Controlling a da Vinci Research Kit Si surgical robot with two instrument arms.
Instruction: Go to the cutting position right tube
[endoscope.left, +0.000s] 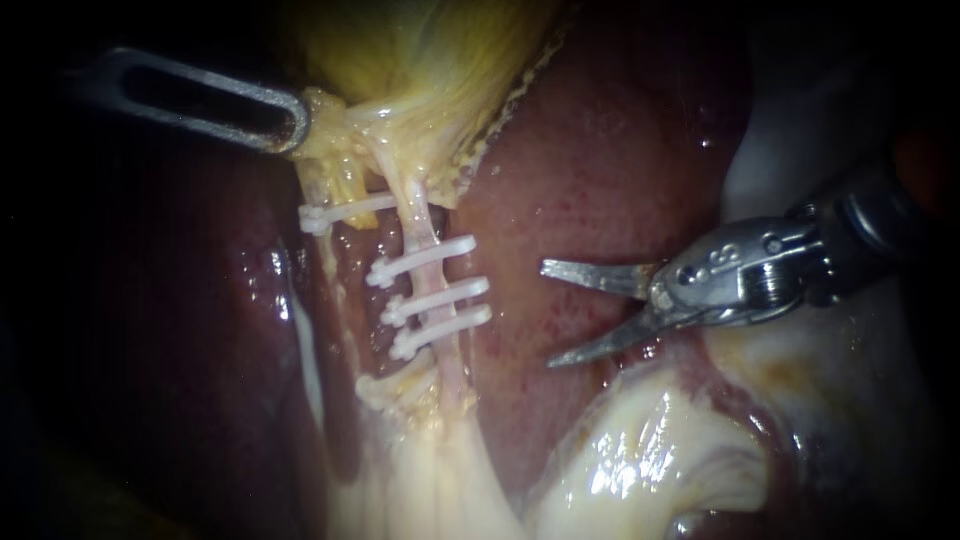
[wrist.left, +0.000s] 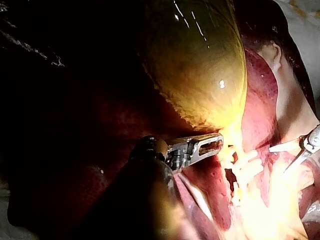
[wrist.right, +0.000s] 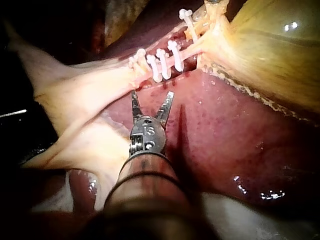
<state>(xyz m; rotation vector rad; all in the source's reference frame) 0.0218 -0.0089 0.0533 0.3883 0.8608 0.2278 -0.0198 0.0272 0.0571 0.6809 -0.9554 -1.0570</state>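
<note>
Over the liver (endoscope.left: 590, 170), to the right of the clipped tubes, the right instrument (endoscope.left: 548, 314) is hovering with its tool spread. Its two slim blades are standing apart, with liver showing in the gap and nothing between them. The blade tips are pointing toward the right tube (endoscope.left: 420, 220) but staying clear of it, with a strip of liver lying between.

The right tube is running down from the gallbladder (endoscope.left: 420, 50) and is carrying three white clips (endoscope.left: 430, 297) across it, one below the other. A fourth clip (endoscope.left: 345, 213) is sitting higher, beside them on the left.

In the right wrist view the open tool (wrist.right: 152, 95) is sitting just short of the tube (wrist.right: 187, 54), and the row of clips is lying ahead of its tips.

The left instrument (endoscope.left: 298, 125) is reaching in with its slotted tip lying against the yellow tissue at the gallbladder's neck. Whether that tool is pinching the tissue, I cannot tell.
</note>
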